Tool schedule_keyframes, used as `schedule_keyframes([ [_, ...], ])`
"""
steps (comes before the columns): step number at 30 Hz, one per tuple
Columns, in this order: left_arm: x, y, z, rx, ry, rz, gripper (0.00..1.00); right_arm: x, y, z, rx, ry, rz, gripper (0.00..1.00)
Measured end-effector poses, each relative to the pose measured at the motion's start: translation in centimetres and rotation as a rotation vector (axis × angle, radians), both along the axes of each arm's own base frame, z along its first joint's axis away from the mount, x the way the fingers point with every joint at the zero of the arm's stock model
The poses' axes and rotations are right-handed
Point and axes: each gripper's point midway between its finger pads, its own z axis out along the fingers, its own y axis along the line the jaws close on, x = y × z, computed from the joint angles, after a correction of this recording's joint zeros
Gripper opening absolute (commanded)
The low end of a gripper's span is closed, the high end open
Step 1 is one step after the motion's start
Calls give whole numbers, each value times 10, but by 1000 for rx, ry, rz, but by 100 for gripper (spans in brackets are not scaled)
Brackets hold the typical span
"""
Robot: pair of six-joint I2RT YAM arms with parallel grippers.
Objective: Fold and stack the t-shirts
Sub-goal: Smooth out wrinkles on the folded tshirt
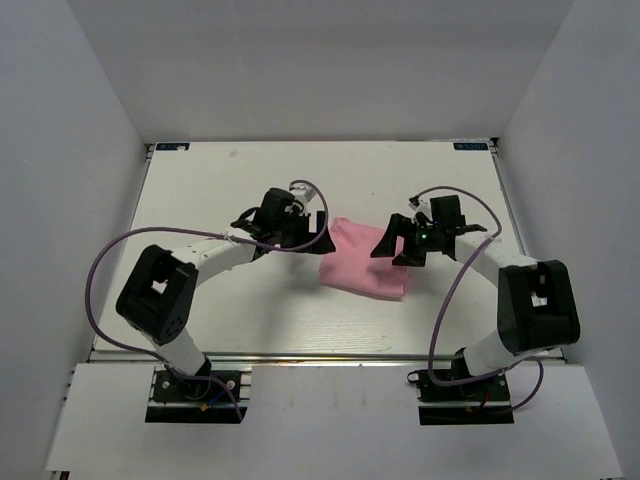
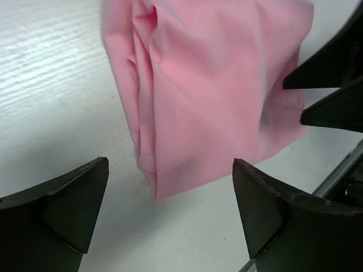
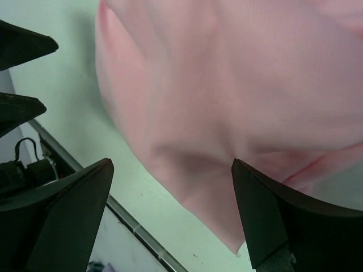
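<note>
The light pink t-shirt [image 1: 362, 264] lies folded into a small packet on the white table between my two grippers. It fills the upper part of the left wrist view [image 2: 210, 90] and of the right wrist view [image 3: 227, 85]. My left gripper [image 1: 318, 238] is open and empty just off the shirt's left edge, its jaws spread wide [image 2: 170, 212] over bare table. My right gripper [image 1: 393, 250] is open and empty over the shirt's right end [image 3: 170, 212], holding nothing.
The white table [image 1: 230, 310] has walls on three sides. Its near edge carries a metal rail [image 1: 330, 357]. The right gripper's fingertips [image 2: 332, 93] show at the right of the left wrist view.
</note>
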Motion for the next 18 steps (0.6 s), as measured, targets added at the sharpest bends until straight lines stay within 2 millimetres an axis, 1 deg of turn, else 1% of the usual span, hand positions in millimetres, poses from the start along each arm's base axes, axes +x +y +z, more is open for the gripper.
schedule_keyframes([
  [3,16,2,13,27,-39,43,100,13,-5,20,-34,-71,-22,90],
  [6,44,-6,24,55,-79,61,100,33,-15,37,-92,-130,-83,90],
  [8,62,-15,25,65,-105,59,97,43,-24,41,-139,-143,-134,90],
  [10,75,-22,21,78,-114,54,90,52,-36,43,-192,-140,-203,90],
  [13,87,-29,3,113,-99,40,78,56,-56,36,-267,-111,-291,90],
  [14,90,-31,-4,125,-91,35,77,55,-62,32,-289,-93,-314,86],
  [15,92,-33,-11,137,-83,28,77,55,-66,28,-306,-78,-331,86],
  [16,93,-34,-17,147,-76,22,73,55,-71,24,-320,-62,-347,84],
  [18,92,-34,-29,163,-56,15,70,55,-77,16,-346,-38,-368,79],
])
